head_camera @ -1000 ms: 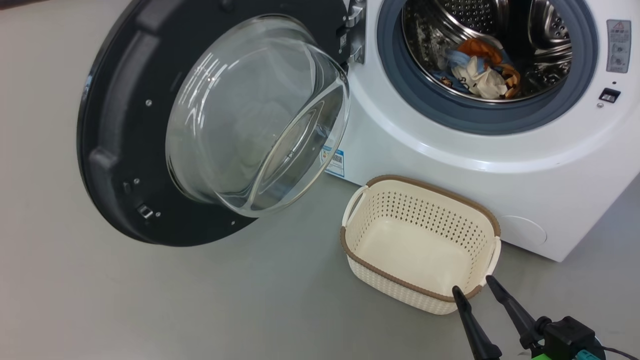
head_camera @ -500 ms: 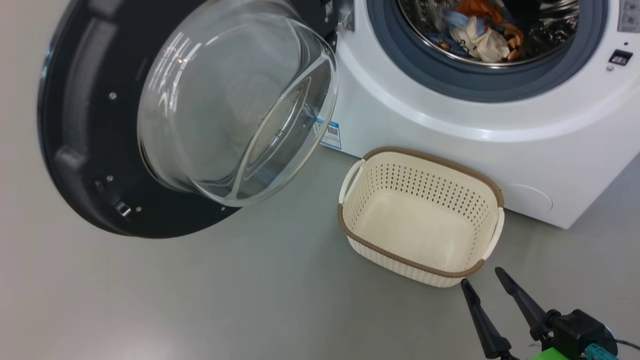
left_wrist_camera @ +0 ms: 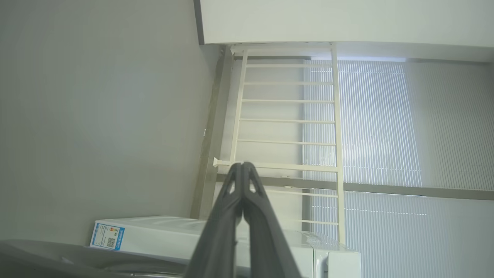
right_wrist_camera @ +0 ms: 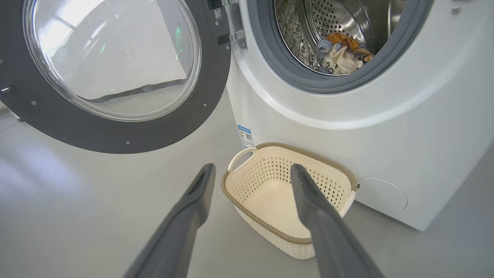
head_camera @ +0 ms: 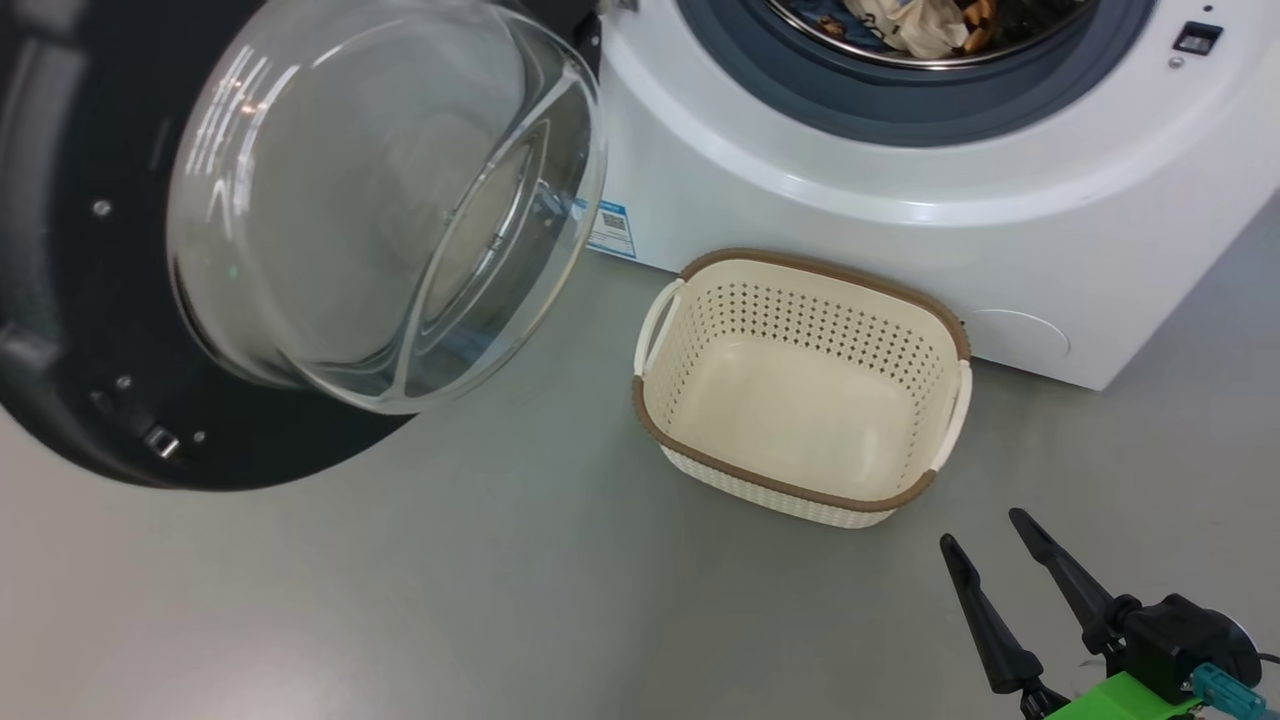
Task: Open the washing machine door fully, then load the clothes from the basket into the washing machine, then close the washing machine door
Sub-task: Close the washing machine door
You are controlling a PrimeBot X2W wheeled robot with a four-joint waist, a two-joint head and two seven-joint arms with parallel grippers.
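Two arms, two very different poses going on. So the right claw (head_camera: 980,528) sits low at the bottom right of the head view. Its fingers point up and a bit left toward the basket (head_camera: 800,265), spread wide with nothing between them. It's over the grey floor (head_camera: 450,600), near the basket's closest corner but clear of it. Then the left claw (left_wrist_camera: 242,165) is pinched right together, tips touching, nothing in it. Its wrist camera is rolled on its side, looking past a white face of the washing machine (left_wrist_camera: 173,231) to a cream railing (left_wrist_camera: 285,116) and window blinds (left_wrist_camera: 378,123). So that arm is aimed off at the wall, not at the basket. The basket is empty and stands on the floor just in front of the machine, near the blue sticker (head_camera: 610,228). The clothes (right_wrist_camera: 341,54) are in the steel drum (right_wrist_camera: 332,19), a blue, orange and white heap lying at the bottom behind the grey gasket (right_wrist_camera: 266,58). The door (right_wrist_camera: 112,58) is swung wide open to the left, inner face and glass bowl facing out. The head view cuts the drum off at its top edge, so you just catch a sliver of the heap. The right wrist view looks straight into the opening and also gets the metal hinge (right_wrist_camera: 231,23) beside it.
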